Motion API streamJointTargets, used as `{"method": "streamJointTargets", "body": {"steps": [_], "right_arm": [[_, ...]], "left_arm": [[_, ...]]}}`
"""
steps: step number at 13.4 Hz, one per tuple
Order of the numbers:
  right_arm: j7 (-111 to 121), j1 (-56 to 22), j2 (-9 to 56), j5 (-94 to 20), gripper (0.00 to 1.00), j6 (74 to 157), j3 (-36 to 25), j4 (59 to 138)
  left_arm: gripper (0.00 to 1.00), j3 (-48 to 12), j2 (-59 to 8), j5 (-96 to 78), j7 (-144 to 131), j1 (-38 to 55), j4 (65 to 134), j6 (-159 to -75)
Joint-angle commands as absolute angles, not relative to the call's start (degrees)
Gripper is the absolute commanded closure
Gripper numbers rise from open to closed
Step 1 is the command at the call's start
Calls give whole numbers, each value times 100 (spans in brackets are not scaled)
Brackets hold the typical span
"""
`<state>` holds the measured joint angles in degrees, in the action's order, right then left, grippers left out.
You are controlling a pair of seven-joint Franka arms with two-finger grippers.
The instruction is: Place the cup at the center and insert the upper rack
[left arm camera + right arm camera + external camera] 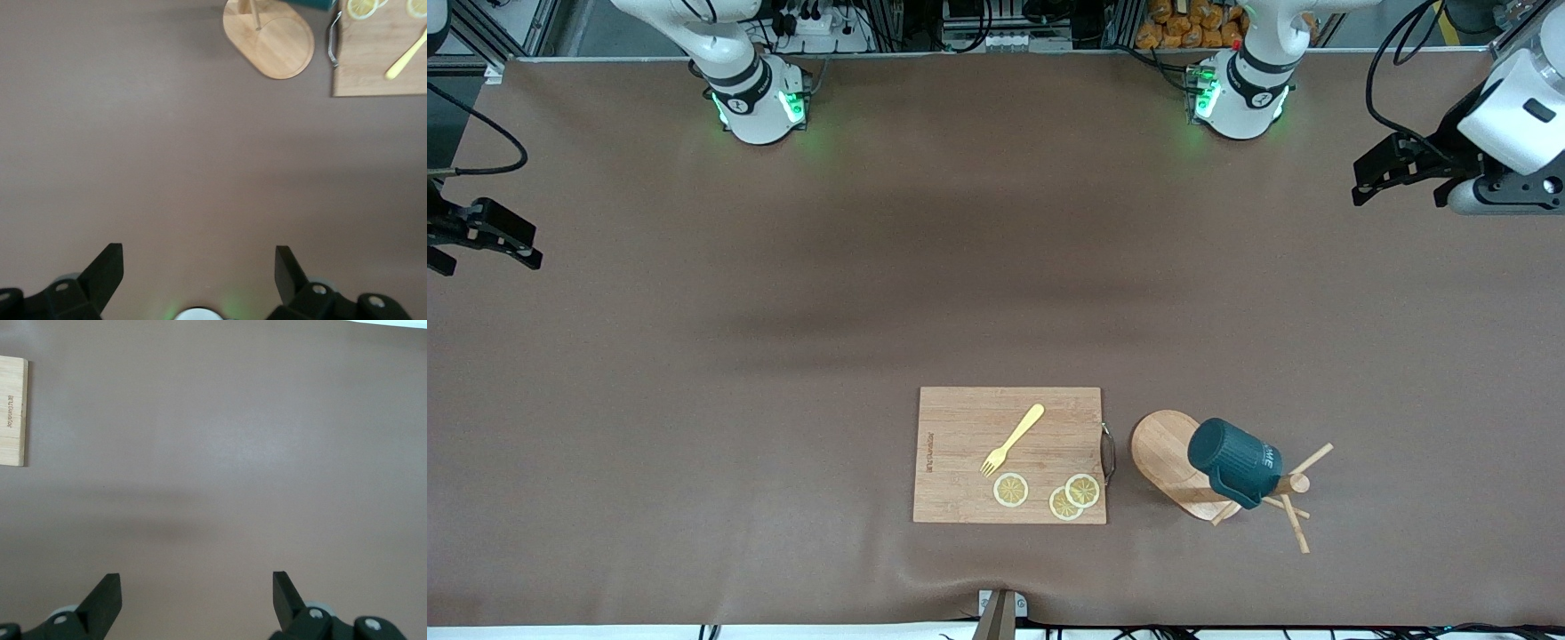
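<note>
Cup (1234, 462) hanging on upper rack (1169, 462), at three o'clock of cutting board (960, 444). Left gripper (1383, 173) and right gripper (480, 238) waiting, fingers apart, holding nothing.

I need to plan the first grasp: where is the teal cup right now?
In the front view the cup hangs on the upper rack, beside the cutting board at that board's end toward the left arm, in the part of the table near the front camera.
</note>
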<state>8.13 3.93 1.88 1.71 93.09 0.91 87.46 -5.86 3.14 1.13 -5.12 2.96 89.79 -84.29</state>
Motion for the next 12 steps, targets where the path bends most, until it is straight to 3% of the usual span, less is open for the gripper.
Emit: {"method": "streamJointTargets", "body": {"steps": [1, 12], "right_arm": [[738, 466, 123, 185, 0, 9273, 149, 8754], [738, 483, 123, 185, 0, 9272, 149, 8763]], "left_arm": [[0, -598, 422, 404, -316, 396, 8948, -8385], [0, -642, 422, -132, -351, 422, 8728, -8376]]}}
